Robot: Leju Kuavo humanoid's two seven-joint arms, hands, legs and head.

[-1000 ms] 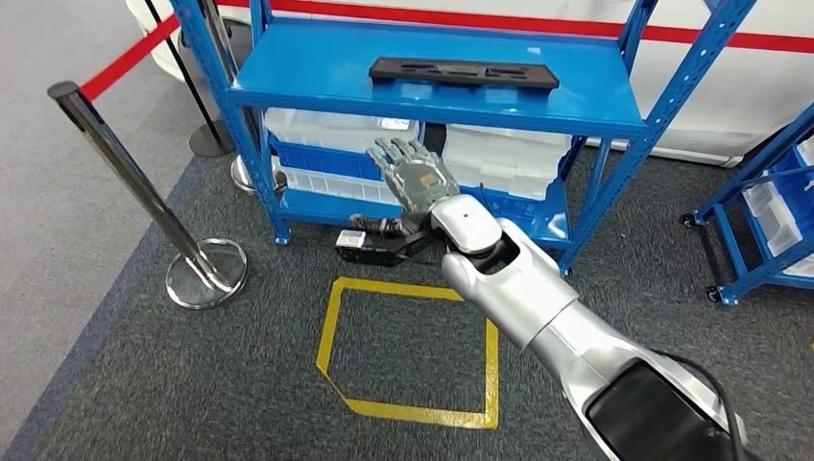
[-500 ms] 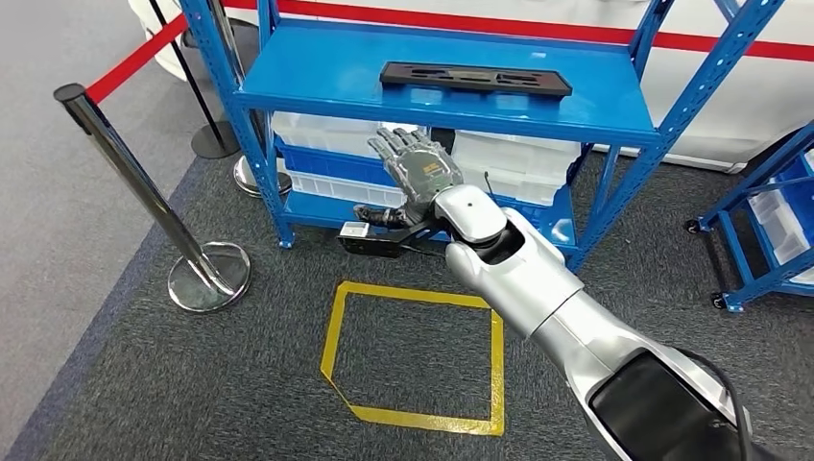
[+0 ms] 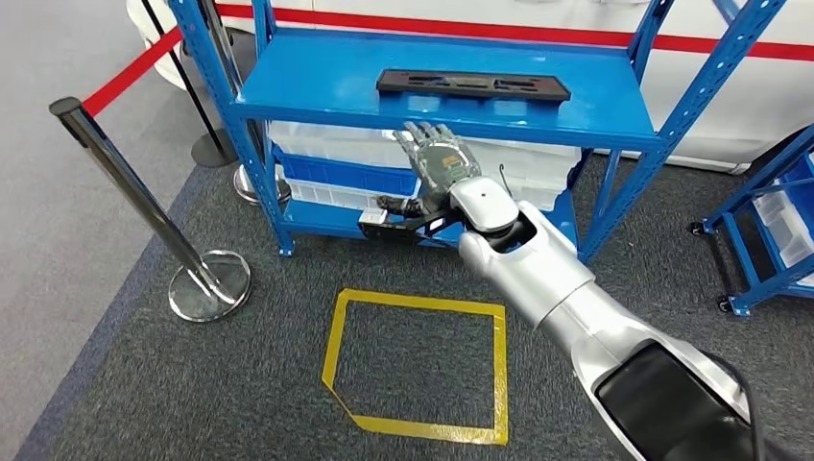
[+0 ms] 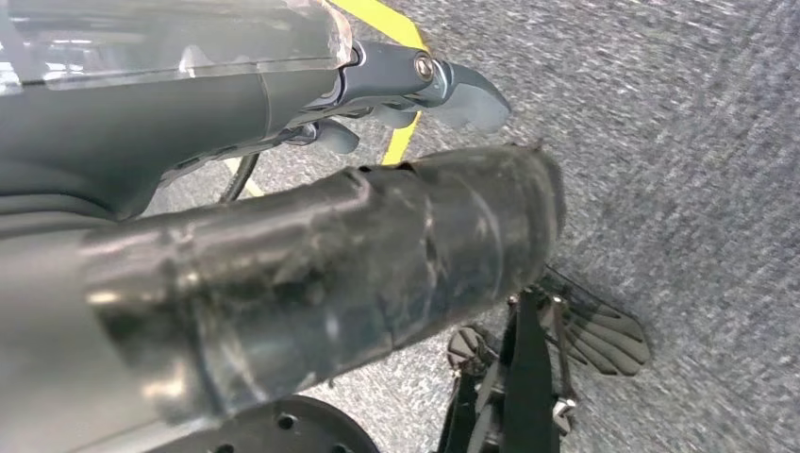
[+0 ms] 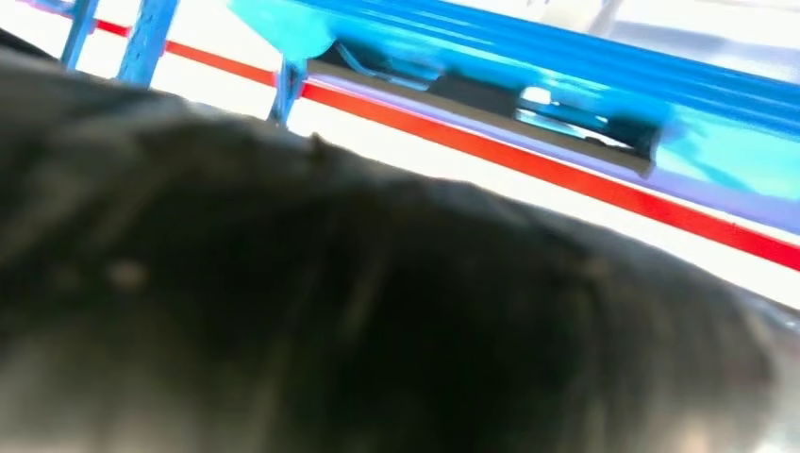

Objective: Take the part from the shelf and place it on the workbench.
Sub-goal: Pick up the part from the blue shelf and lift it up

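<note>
The part, a long flat black piece with cut-outs, lies across the top board of the blue shelf in the head view. My right hand is raised in front of the shelf, just below the top board's front edge and a little left of the part's middle. Its fingers are spread and it holds nothing. In the blurred right wrist view, the part is a dark strip on the blue shelf. My left hand hangs over the carpet with its fingers stretched out, holding nothing.
White and blue bins fill the lower shelf behind my right hand. A metal stanchion with a red belt stands at the left. A yellow tape outline marks the grey carpet. A second blue rack stands at the right.
My right hand has risen and moved right, closer to the top board's front edge. The view has shifted a little with it.
</note>
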